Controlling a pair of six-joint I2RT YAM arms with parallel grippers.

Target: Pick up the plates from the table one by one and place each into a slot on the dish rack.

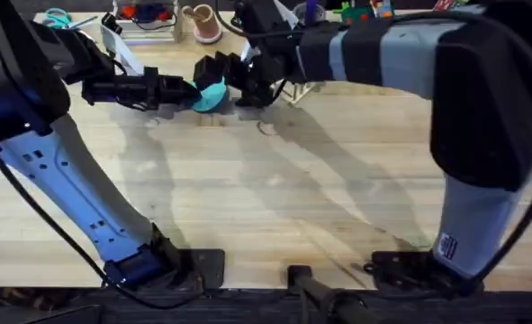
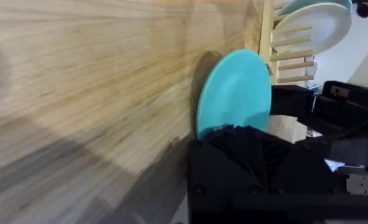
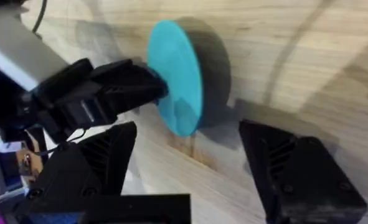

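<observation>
Now the left pincer grips the teal plate on edge, just above the counter. Facing that plate, the right pincer gapes wide, holding nothing.

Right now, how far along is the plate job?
Two plates already stand in the dish rack. The teal plate is in hand: the left gripper holds it on edge above the table, the right gripper open beside it. Racking it is left.

The overhead view looks down and forward over the tabletop; both wrist views sit close, sharing the teal plate.
</observation>
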